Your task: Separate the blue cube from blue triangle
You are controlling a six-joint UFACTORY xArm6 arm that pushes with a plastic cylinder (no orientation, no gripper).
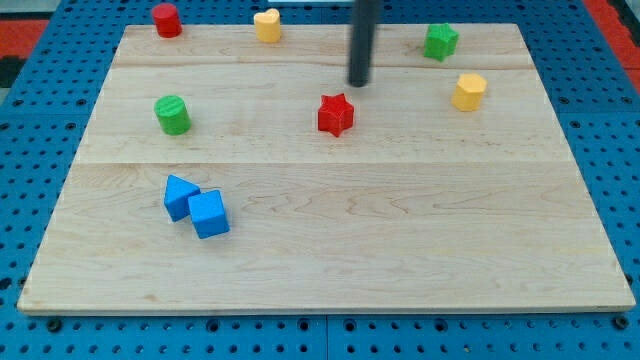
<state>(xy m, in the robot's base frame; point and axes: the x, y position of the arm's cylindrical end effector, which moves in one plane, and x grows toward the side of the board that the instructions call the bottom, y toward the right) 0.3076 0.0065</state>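
The blue cube (pixel 210 214) lies at the lower left of the wooden board (pixel 400 240). The blue triangle (pixel 179 196) sits just to its upper left, touching it. My tip (pixel 359 83) is in the upper middle of the board, just above and to the right of the red star (pixel 336 115). It is far to the upper right of both blue blocks and touches no block.
A green cylinder (pixel 173 114) stands above the blue pair. A red cylinder (pixel 166 20) and a yellow heart-shaped block (pixel 267 25) are at the top left. A green star-like block (pixel 440 41) and a yellow block (pixel 468 91) are at the upper right.
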